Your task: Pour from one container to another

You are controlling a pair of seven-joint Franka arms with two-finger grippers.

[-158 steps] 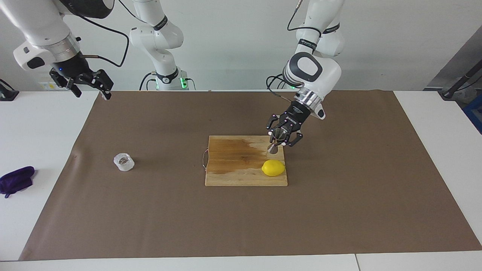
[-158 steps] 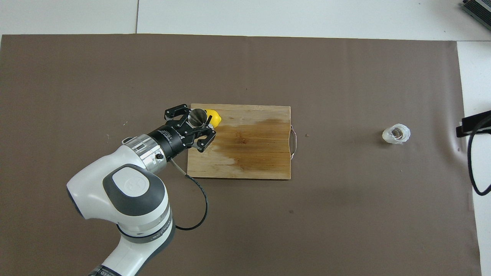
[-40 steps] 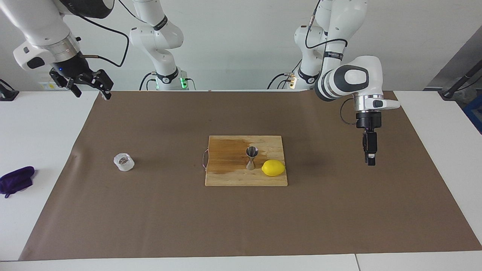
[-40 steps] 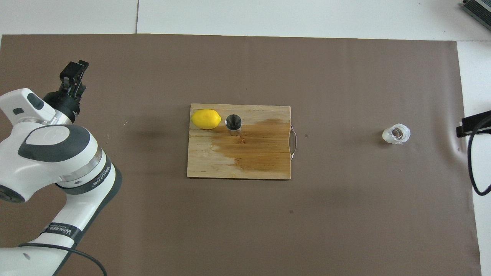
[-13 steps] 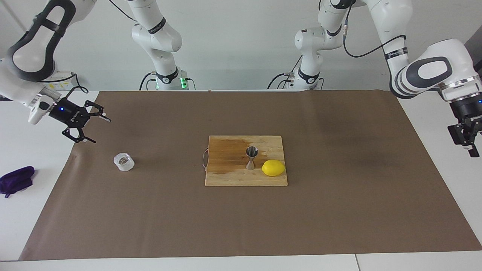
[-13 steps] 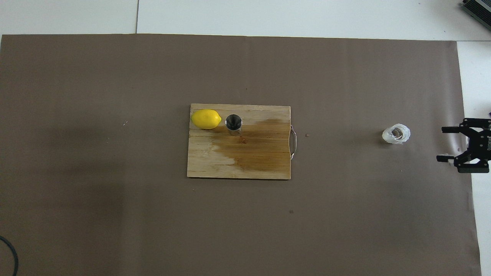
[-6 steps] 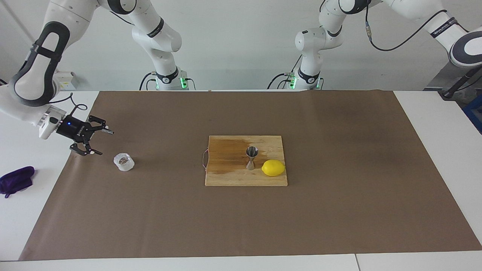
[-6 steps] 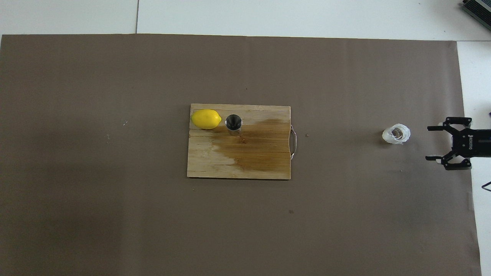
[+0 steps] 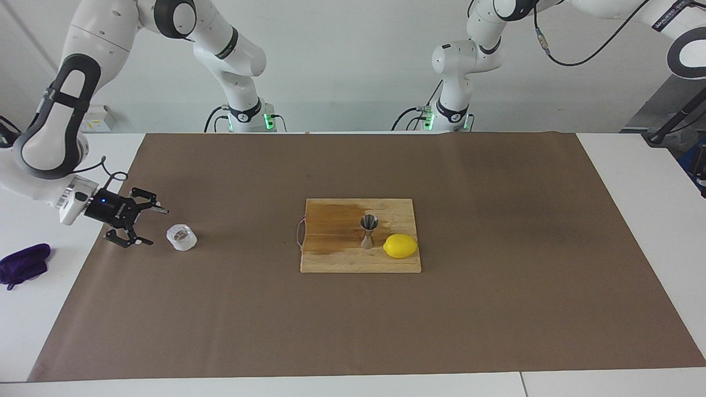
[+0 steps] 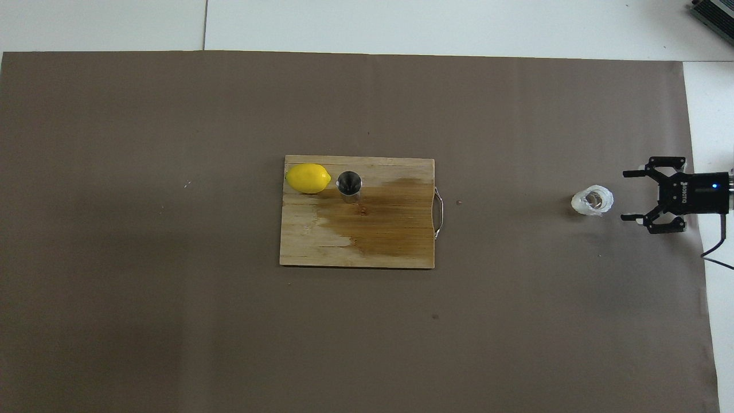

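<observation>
Two views: the facing view first, then the overhead view.
Facing view, glass cup: small, squat, clear-whitish and faceted, the glass cup [image 9: 181, 237] stands upright on the brown paper at the middle left of the frame.
Facing view, jigger: a shiny steel jigger [image 9: 368, 230] of hourglass shape stands upright on the wooden cutting board [image 9: 336, 259] at the centre, just beside a yellow lemon [image 9: 400, 246].
Facing view, right gripper: the right gripper [image 9: 148, 225] lies low at the frame's left edge, pointing sideways at the glass cup; its fingers are spread wide, empty, just short of the cup.
Facing view, left gripper: out of the frame; only part of its arm shows at the upper right.
Facing view, surface and room: brown paper [image 9: 496, 309] covers a white table [image 9: 634, 165]; a purple cloth [image 9: 23, 265] lies at the far left; a pale wall stands at the top.
Overhead view, glass cup: at middle right [image 10: 592, 200], its mouth open upward.
Overhead view, right gripper: at the right edge [image 10: 629, 195], spread wide, just beside the cup.
Overhead view, board: at centre [image 10: 367, 241], with a dark wet-looking stain; the jigger [image 10: 349, 184] and lemon [image 10: 308, 178] sit along its upper edge.
Overhead view, surface: brown paper [image 10: 143, 287] fills most of the frame.
</observation>
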